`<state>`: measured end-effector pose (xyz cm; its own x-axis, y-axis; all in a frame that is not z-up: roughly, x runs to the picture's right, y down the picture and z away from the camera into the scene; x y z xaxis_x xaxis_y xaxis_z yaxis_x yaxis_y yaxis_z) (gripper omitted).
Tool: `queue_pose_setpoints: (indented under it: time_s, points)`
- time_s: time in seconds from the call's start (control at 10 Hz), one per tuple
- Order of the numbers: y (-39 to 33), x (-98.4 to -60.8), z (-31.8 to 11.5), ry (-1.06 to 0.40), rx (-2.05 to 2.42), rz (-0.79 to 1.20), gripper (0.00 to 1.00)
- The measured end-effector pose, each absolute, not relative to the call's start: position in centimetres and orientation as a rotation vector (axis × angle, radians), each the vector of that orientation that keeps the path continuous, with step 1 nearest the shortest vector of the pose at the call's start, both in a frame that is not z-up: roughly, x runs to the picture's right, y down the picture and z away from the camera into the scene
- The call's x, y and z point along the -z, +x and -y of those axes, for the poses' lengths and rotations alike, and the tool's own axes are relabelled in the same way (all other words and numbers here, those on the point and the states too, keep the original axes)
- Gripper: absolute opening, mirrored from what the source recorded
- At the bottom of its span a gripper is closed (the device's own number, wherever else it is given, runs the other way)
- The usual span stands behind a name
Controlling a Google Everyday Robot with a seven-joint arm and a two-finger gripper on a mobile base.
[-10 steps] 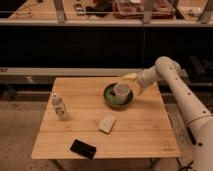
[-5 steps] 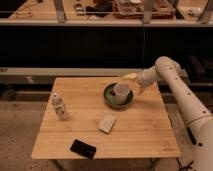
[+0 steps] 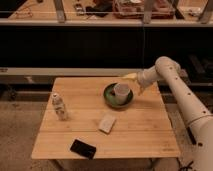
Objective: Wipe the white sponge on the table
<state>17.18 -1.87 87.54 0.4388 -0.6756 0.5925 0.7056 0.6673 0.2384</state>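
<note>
We are at the approach step: our gripper (image 3: pixel 134 82) hovers at the far right of the table (image 3: pixel 145 136), just beside the cup (image 3: pixel 121 92) in the green bowl (image 3: pixel 109 100), fingers spread and holding nothing. The white sponge (image 3: pixel 106 122) lies untouched near the table's middle. Next, we judge, the gripper must reach down to it and grasp it.
</note>
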Motion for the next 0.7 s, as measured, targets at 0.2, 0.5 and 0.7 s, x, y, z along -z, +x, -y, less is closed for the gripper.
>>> queue_pose_setpoints:
  time_s: [0.2,0.5,0.7]
  points:
    - [17.2,-87.5,1.9,-0.047,0.858,0.714,0.8]
    - [17.3,-87.4,2.0,-0.05,0.862,0.708,0.8]
    - [17.4,-85.6,2.1,-0.076,0.913,0.659,0.8]
